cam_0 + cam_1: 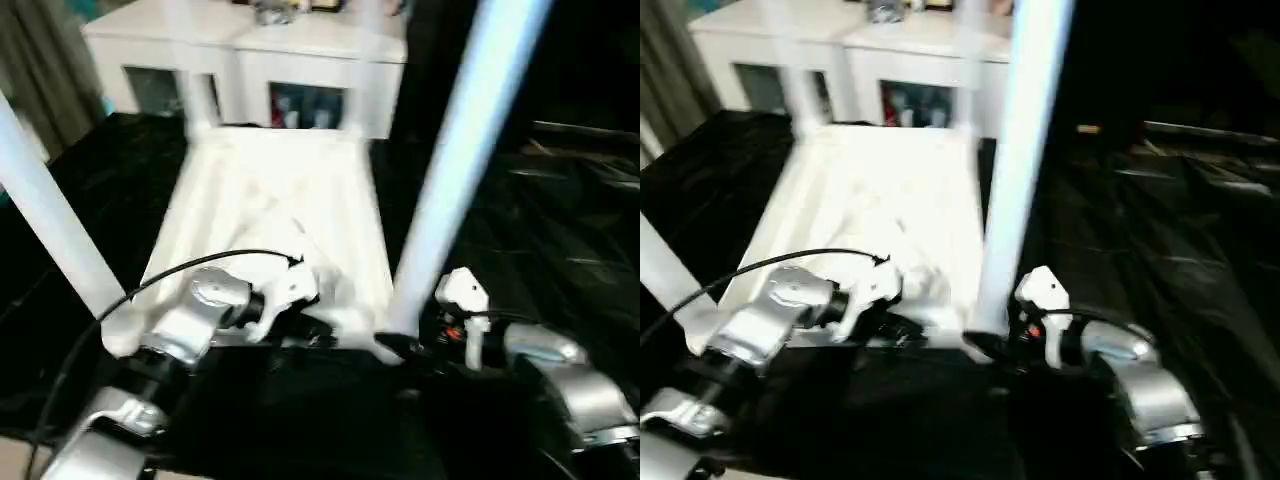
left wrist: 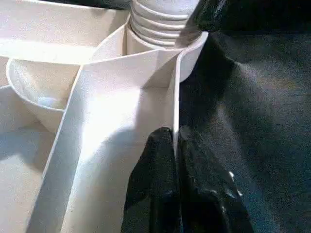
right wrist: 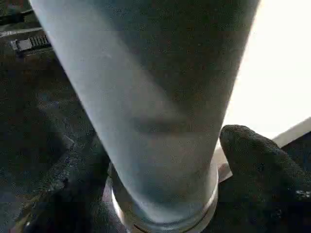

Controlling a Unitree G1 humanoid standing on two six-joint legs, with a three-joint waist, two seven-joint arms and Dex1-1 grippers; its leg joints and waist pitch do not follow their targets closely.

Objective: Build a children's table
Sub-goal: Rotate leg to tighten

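left hand [image 2: 176, 165] pinched closed; right hand [image 3: 160, 194] fingers spread

The near-right leg [image 1: 455, 170] is running off the top edge of the head view, so its far end is out of sight. The near-left leg [image 1: 45, 215] is being cut by the left edge. My right tool [image 1: 400, 350] is at the base of the near-right leg, outline blurred. In my left wrist view the ribbed leg end [image 2: 163, 19] is cropped at the edge. Items inside the white cabinet [image 1: 300, 105] are too blurred to identify.
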